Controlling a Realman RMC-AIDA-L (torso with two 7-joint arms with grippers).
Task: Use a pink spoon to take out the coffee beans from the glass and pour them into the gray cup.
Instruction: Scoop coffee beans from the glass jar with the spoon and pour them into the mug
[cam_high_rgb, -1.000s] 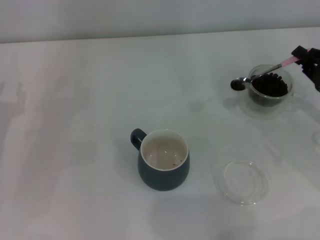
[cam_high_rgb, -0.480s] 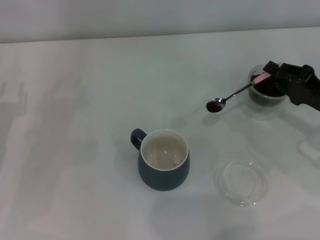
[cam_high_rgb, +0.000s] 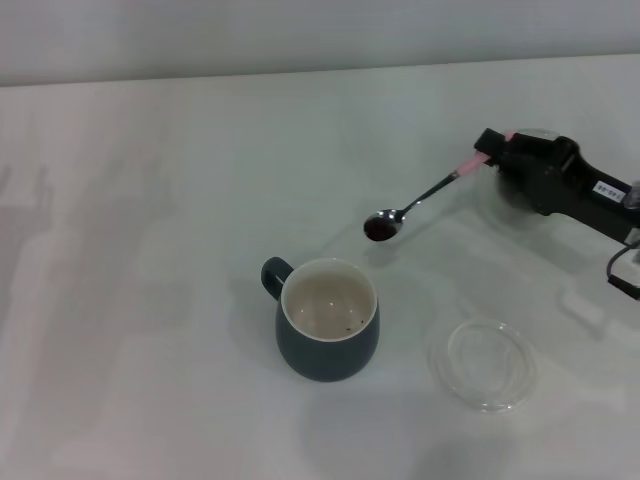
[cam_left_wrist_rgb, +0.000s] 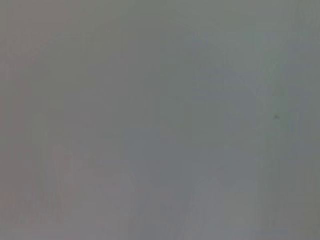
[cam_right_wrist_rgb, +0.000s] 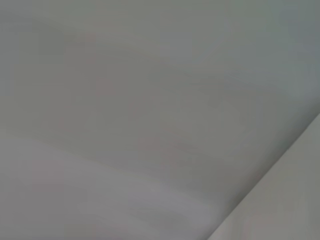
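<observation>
The white bench (cam_high_rgb: 160, 200) fills the head view, and both wrist views show only a blank pale surface with nothing to tell apart.

The right arm reaches in from the right edge of the head view, its black right claw (cam_high_rgb: 497, 150) clamped on the pale pink handle end of the pink spoon (cam_high_rgb: 425, 195). The left claw is not in sight in any view.

The gray cup (cam_high_rgb: 328, 320) stands upright near the middle of the bench, its loop handle pointing to the rear left and its cream inside holding a few dark specks.

The glass (cam_high_rgb: 535, 135) sits behind the right claw and is almost wholly hidden by it; only a bit of clear rim shows, so its contents cannot be made out.

A flat clear glass saucer (cam_high_rgb: 483, 365) lies on the bench to the right of the gray cup, apart from it.

The pink spoon slants down and leftward from the claw, its silver bowl above the bench just behind and to the right of the gray cup's rim, clear of it.

The coffee beans (cam_high_rgb: 379, 229) show as a small dark load in the spoon's bowl.
</observation>
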